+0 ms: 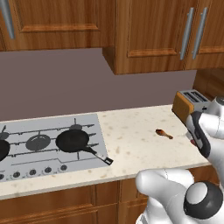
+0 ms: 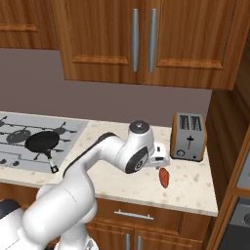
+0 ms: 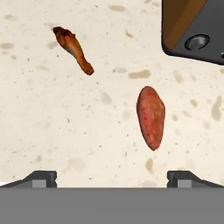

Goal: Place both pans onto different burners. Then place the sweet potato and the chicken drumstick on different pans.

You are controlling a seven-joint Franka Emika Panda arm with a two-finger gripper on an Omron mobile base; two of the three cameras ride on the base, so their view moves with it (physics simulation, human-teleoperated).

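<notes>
You have a toaster (image 2: 188, 136) on the speckled surface (image 1: 131, 140) just beyond the end effector, wooden cabinets (image 2: 141, 41) above it, and drawers (image 1: 65, 201) below.

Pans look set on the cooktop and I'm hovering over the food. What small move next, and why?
Probably shift the pincer sideways to center over the sweet potato, then descend. Its jaws are wide open, and the potato lies loose on the counter, off-center toward one fingertip. The chicken drumstick lies farther off, apart from it.
</notes>
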